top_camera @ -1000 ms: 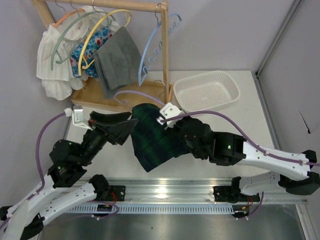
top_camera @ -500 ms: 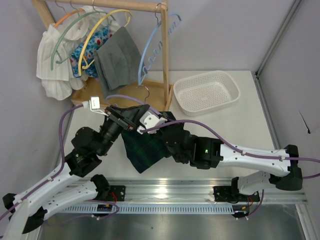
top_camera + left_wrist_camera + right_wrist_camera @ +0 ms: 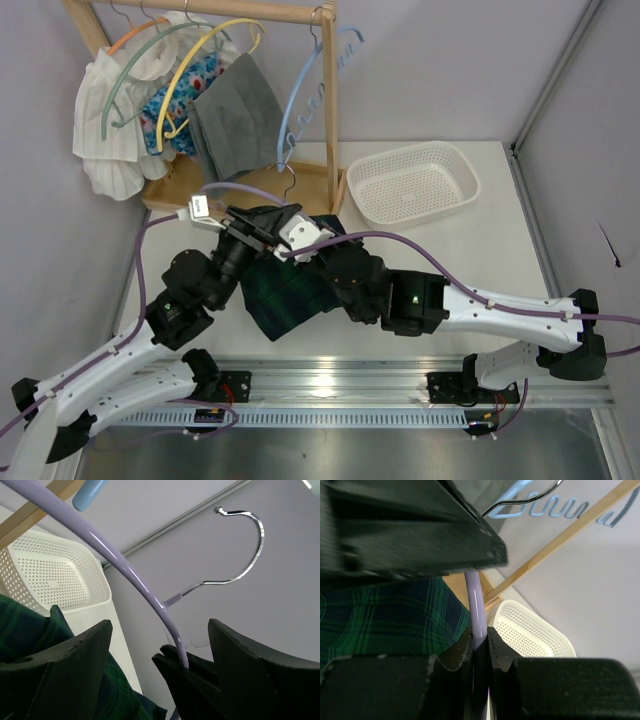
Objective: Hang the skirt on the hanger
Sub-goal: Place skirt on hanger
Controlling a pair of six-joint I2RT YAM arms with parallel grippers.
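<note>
right gripper point(image 3: 479, 652) is clamped on the lilac hanger point(image 3: 125, 566). left gripper point(image 3: 157, 630) is spread wide, a jaw on either side of the hanger and neither touching it. the plaid skirt point(image 3: 290, 298) hangs above the table point(image 3: 500, 250) under both grippers, just on the near side of the rack point(image 3: 190, 195).

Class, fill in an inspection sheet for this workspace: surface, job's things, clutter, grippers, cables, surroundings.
Surface: white table, metal rail at near edge.
Job's things: green plaid skirt hanging above the table under the arms; purple hanger held next to it.
Clutter: white basket; wooden rack with hung clothes.
Grippers: left gripper open, straddling the hanger; right gripper shut on its bar.
Cables: purple cables run along both arms.
Surroundings: grey walls.
</note>
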